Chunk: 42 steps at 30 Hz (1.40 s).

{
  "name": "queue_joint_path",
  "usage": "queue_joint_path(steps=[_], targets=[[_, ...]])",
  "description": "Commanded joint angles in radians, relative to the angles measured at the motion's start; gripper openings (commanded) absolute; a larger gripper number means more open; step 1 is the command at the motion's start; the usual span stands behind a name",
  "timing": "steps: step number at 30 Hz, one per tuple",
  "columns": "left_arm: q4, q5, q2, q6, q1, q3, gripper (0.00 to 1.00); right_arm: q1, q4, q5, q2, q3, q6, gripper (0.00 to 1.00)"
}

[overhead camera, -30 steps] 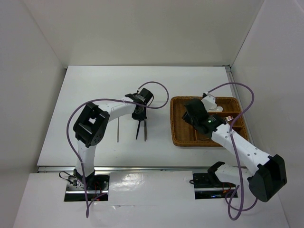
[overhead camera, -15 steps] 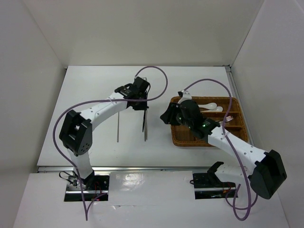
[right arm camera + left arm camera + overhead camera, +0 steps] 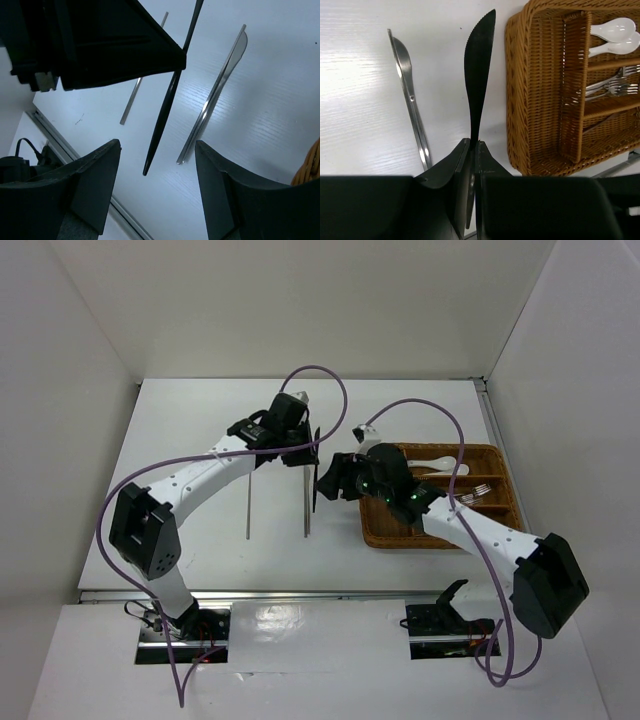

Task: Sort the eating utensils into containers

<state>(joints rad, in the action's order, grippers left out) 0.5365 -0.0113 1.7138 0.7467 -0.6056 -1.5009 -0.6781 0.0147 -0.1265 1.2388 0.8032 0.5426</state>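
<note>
In the last second the left tool (image 3: 472, 146) has lifted one knife (image 3: 479, 75) off the desk (image 3: 200, 440). The right tool (image 3: 156, 150) has come out of the wicker tray (image 3: 520, 100) to meet it, so a handover looks likely. The left tool is clamped on the knife's handle, blade projecting ahead. The right tool stands wide apart and empty, with the knife just ahead of its fingers. A second knife (image 3: 410, 95) lies on the desk beside the left tool.

A white table (image 3: 180, 410), faintly wood-grained, stands boxed by plain white walls (image 3: 300, 300) on three sides; soft light glares on it near the left pincer (image 3: 474, 142).
</note>
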Motion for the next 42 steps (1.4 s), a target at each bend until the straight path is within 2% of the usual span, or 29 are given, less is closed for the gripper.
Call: queue_joint_path(steps=[1,9,12,17,18,20,21,24,25,30,32,33,35,36,38,40,42], targets=[[-0.065,0.053,-0.059,0.033,0.003,0.011,0.14,-0.009,0.074,-0.038,0.039,0.059,-0.03,0.69],[-0.084,0.083,-0.068,0.042,0.003,0.011,0.14,-0.02,0.094,0.016,0.116,0.068,-0.03,0.69],[-0.084,0.096,-0.079,0.042,-0.006,0.021,0.14,-0.02,0.094,0.044,0.142,0.093,-0.03,0.63],[-0.109,0.106,-0.079,0.042,-0.006,0.042,0.14,-0.02,0.094,0.079,0.162,0.103,-0.02,0.36],[-0.109,0.106,-0.079,0.042,-0.006,0.042,0.14,-0.02,0.094,0.091,0.162,0.112,-0.01,0.26],[-0.098,0.094,-0.088,0.029,-0.006,0.042,0.14,-0.02,0.047,0.148,0.162,0.123,0.017,0.19],[-0.098,0.094,-0.088,0.019,-0.006,0.042,0.17,-0.02,0.006,0.174,0.171,0.134,0.032,0.13],[-0.061,0.038,-0.098,0.008,-0.006,0.03,0.27,-0.02,-0.083,0.322,0.171,0.146,0.141,0.02],[-0.032,-0.019,-0.111,-0.001,-0.006,0.021,0.33,-0.02,-0.164,0.364,0.171,0.146,0.175,0.01],[0.0,-0.101,-0.171,-0.052,0.049,0.021,0.49,-0.02,-0.448,0.617,0.131,0.178,0.445,0.0],[0.0,-0.111,-0.189,-0.052,0.075,0.047,0.51,0.011,-0.615,0.686,0.094,0.188,0.544,0.0],[0.0,-0.111,-0.204,-0.052,0.095,0.057,0.52,0.023,-0.675,0.708,0.081,0.188,0.662,0.0],[0.0,-0.111,-0.213,-0.061,0.104,0.088,0.52,0.064,-0.851,0.746,0.035,0.188,0.785,0.0],[-0.009,-0.111,-0.214,-0.061,0.115,0.099,0.52,0.08,-0.896,0.772,0.018,0.177,0.886,0.0],[-0.009,-0.096,-0.214,-0.061,0.124,0.114,0.52,0.142,-1.0,0.781,-0.03,0.142,0.966,0.0],[-0.02,-0.079,-0.214,-0.061,0.124,0.125,0.53,0.195,-1.041,0.781,-0.056,0.117,1.034,0.0],[-0.02,-0.055,-0.195,-0.061,0.124,0.125,0.53,0.273,-1.05,0.781,-0.093,0.074,1.034,0.0]])
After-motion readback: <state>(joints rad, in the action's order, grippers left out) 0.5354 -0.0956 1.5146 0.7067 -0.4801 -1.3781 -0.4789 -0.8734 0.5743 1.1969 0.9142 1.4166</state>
